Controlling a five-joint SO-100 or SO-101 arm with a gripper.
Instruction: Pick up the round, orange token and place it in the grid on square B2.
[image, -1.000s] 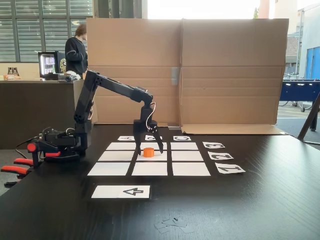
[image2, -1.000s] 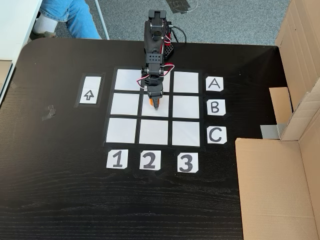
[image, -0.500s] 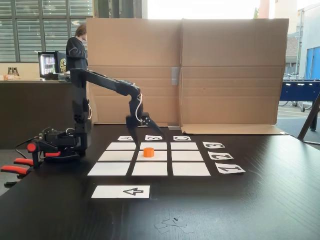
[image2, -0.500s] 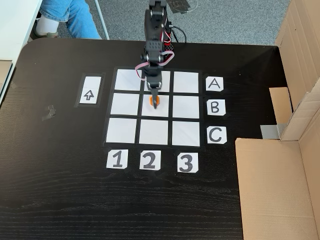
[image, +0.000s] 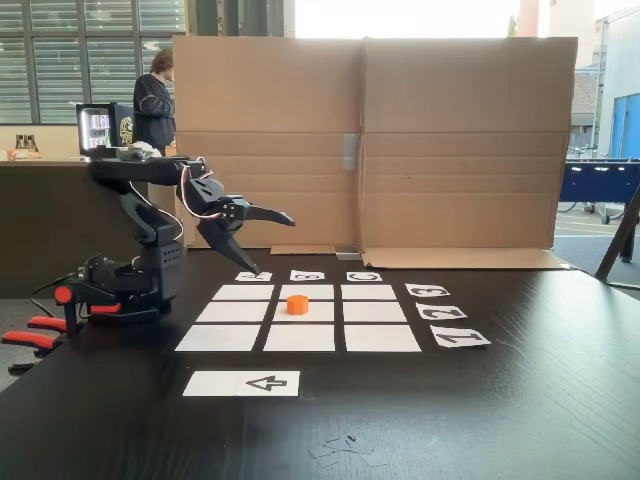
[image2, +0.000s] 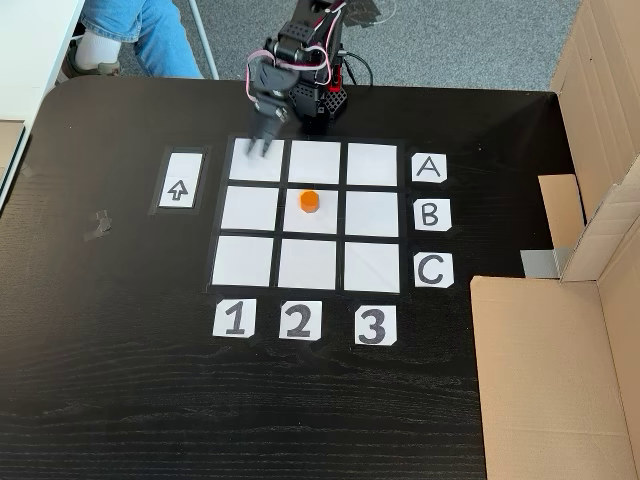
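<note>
At the left of the side-on fixed view my arm is folded back toward its base, and my gripper (image: 268, 242) hangs above the table (image: 520, 400) with its fingers spread wide and nothing between them. From above, my gripper (image2: 262, 148) sits in the upper left part of the frame, over the top left rectangle of the grid (image2: 249, 262), a little blurred. Moving right, the token (image: 297, 304) stands flat on square B2 (image: 318, 312), the middle rectangle of the nine. The top-down fixed view agrees: the token (image2: 310, 201) rests within square B2 (image2: 325, 220), slightly toward that rectangle's upper edge and clear of the dark gaps. It is well apart from my fingers. I judge the placing done: the token is where the task wants it, and I am not holding it. What is left, as far as I can tell, is only to bring the arm to rest. Further right lie the letter cards (image2: 429, 214), which nothing touches.
</note>
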